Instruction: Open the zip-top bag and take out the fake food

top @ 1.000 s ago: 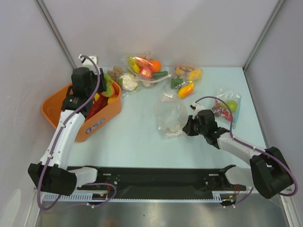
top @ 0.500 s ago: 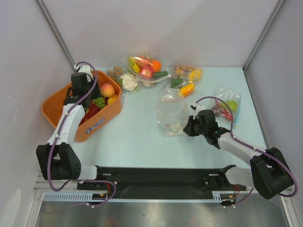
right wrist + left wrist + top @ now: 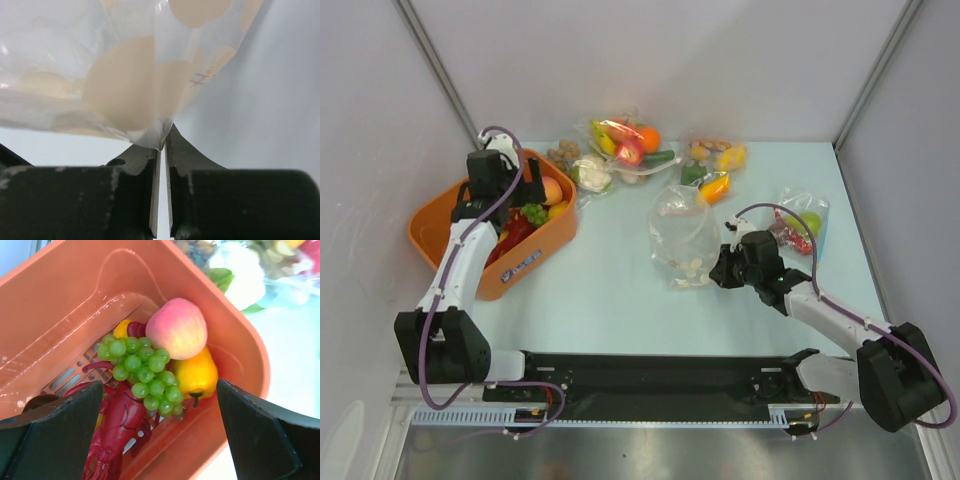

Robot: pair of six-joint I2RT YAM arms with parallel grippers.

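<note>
The zip-top bag (image 3: 682, 240) lies crumpled on the table (image 3: 610, 285), right of centre. My right gripper (image 3: 722, 268) has its jaws clenched on one thin corner of the film. That is my worry: in the right wrist view only a sliver of plastic sits between the tips. I judge that a quick lift or shake could pull it free. I cannot tell from here whether the zip mouth is open.

The bag is clear, crinkly and mostly slack, with round beige dots printed on its film.

Further out, my left gripper (image 3: 157, 425) hangs spread wide and empty above the orange basket (image 3: 432, 228). In the basket the peach (image 3: 176, 328), grape bunch (image 3: 142, 372) and red lobster (image 3: 117, 435) rest beside a yellow pepper (image 3: 196, 375). Other filled bags (image 3: 625, 140) lie along the far edge.
</note>
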